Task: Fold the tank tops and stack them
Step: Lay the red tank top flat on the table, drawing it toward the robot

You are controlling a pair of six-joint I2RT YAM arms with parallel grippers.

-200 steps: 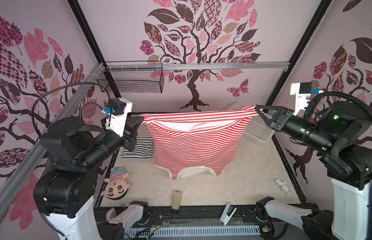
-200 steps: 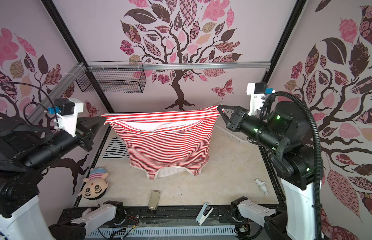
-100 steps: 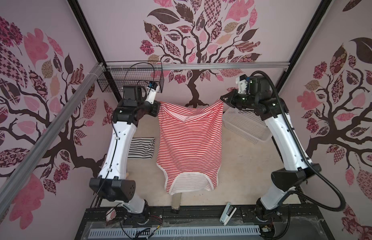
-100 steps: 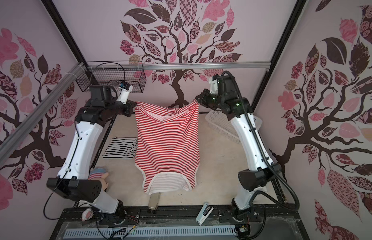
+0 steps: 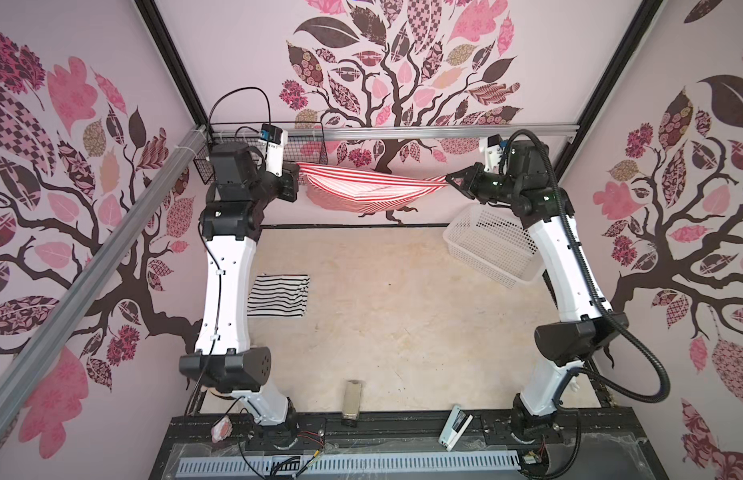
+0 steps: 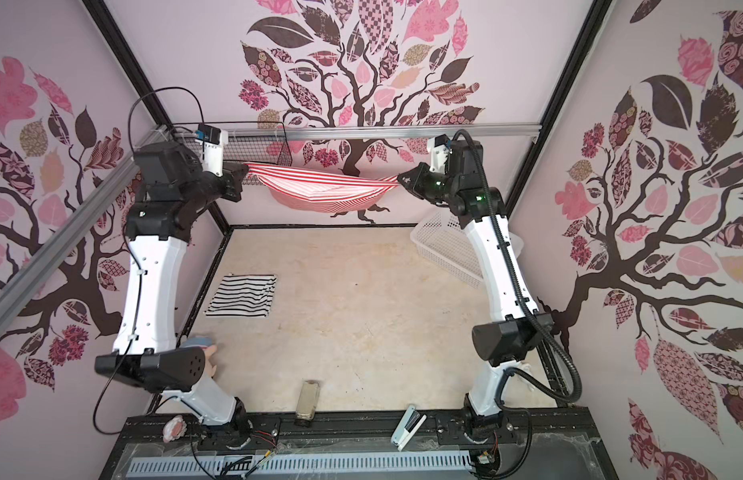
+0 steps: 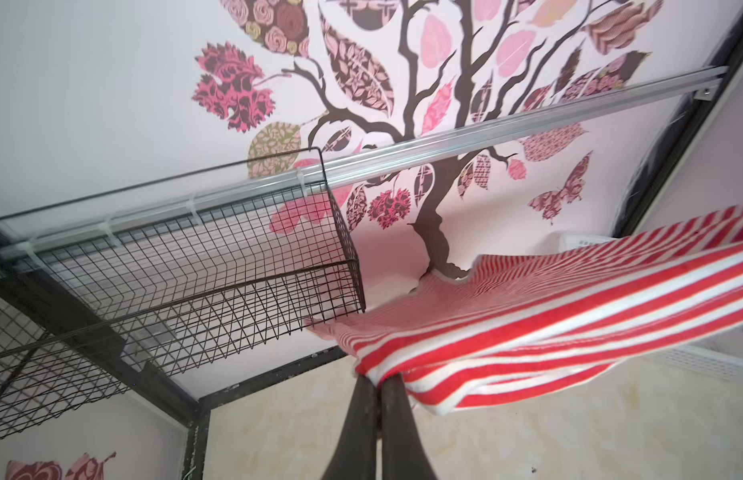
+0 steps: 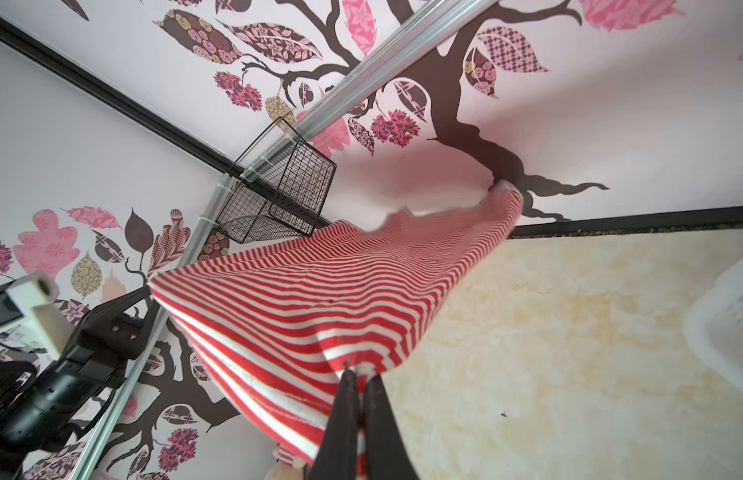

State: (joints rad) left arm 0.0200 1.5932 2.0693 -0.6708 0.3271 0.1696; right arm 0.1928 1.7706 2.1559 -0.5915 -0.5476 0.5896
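Both top views are showing the black top [image 5: 278, 295] lying folded flat near the table's [image 5: 382, 324] left edge, about midway between its near and far edges. Farther back, the basket [image 5: 490, 245] is sitting at the far right corner. Farthest of all, the red top [image 5: 374, 189] is hanging in the air above the far edge, stretched between the arms, its long axis running left to right and its middle sagging. The left gripper [image 5: 300, 176] is pinching one end and the right gripper [image 5: 446, 179] the other; in both wrist views the jaws are pressing almost together on a bunched bit of striped cloth. Judging by this, the next move is turning on bringing the red top down and toward the near edge, since the bare middle of the table is lying below and nearer than both grippers. The black top is lying nearer the left arm.
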